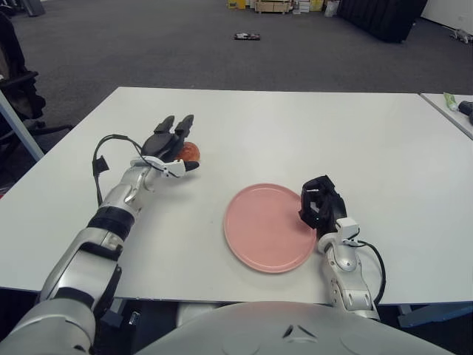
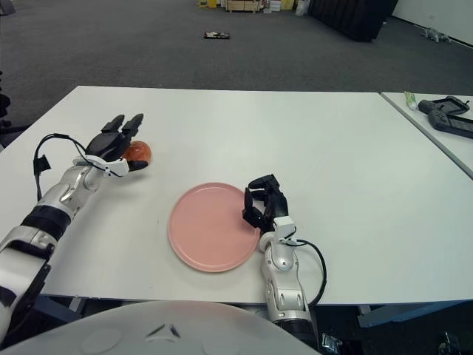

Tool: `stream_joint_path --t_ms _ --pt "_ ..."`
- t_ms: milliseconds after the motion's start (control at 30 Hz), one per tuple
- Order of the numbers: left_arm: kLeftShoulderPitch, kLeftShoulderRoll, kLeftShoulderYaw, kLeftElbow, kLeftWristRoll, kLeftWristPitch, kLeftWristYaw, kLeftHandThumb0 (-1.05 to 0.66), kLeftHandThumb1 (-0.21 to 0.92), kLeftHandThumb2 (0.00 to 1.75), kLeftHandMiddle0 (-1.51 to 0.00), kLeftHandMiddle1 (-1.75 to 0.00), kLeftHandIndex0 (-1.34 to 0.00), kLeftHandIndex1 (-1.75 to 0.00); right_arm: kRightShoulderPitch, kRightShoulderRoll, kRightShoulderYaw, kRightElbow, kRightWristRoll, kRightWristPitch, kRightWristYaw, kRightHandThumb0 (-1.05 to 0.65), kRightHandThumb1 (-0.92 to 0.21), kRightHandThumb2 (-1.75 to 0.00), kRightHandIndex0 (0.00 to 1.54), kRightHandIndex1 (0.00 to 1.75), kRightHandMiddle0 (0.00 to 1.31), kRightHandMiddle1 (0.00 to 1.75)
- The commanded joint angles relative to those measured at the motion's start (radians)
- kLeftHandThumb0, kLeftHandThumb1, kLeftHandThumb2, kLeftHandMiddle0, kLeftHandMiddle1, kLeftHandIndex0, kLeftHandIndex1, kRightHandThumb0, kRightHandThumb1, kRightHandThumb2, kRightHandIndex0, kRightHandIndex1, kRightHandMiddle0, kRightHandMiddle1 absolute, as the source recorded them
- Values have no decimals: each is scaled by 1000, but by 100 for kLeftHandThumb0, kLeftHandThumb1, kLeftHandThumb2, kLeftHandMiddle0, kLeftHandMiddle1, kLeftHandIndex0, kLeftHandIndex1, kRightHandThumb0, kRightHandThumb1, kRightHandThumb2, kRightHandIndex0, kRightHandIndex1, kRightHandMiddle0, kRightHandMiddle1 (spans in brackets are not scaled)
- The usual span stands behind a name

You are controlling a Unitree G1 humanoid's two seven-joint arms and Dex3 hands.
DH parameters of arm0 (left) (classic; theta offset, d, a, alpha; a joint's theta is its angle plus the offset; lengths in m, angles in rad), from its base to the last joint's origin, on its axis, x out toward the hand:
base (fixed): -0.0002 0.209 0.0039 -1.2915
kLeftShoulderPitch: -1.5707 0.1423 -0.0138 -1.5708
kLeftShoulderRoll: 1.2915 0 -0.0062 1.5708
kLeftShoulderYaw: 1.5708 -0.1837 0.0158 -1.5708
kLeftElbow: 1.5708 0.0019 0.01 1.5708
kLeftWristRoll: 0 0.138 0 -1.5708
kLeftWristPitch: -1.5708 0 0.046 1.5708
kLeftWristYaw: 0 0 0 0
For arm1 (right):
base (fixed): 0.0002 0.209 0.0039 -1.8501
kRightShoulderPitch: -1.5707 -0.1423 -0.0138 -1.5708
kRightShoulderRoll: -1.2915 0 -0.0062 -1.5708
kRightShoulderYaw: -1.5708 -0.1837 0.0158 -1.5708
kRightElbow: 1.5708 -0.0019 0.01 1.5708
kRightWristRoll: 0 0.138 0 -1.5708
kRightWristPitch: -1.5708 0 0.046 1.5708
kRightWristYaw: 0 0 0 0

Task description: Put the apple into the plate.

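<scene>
Left hand [image 1: 171, 148]: frame left, fingers spread over the round red-orange apple [image 1: 189, 152], no closed grip
Right hand [image 1: 321, 203]: curled, empty, at the round pink plate [image 1: 259, 237] right rim

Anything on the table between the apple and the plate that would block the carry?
Nothing: only bare white table shows between the apple under the left hand and the pink plate, in both eye views. The right hand shows at the plate's far right rim.
</scene>
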Motion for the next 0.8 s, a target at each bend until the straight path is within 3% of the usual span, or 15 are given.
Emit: stream_joint_path --t_ms 0,400,767 --pt "-59 -6 -30 67 0 -17 -43 -105 72 60 0 0 0 0 12 28 7 -8 4 24 -10 -39 -66 -89 48 172 35 175" --pt "-159 -54 -94 335 -10 -85 -61 -105 75 57 0 0 0 0 15 21 17 -15 -11 28 -23 -39 -66 -88 48 174 35 175" --pt "-190 -72 -110 407 -38 -91 -103 -105 76 56 0 0 0 0 19 15 21 -21 -6 35 -19 -39 -67 -88 47 172 35 175"
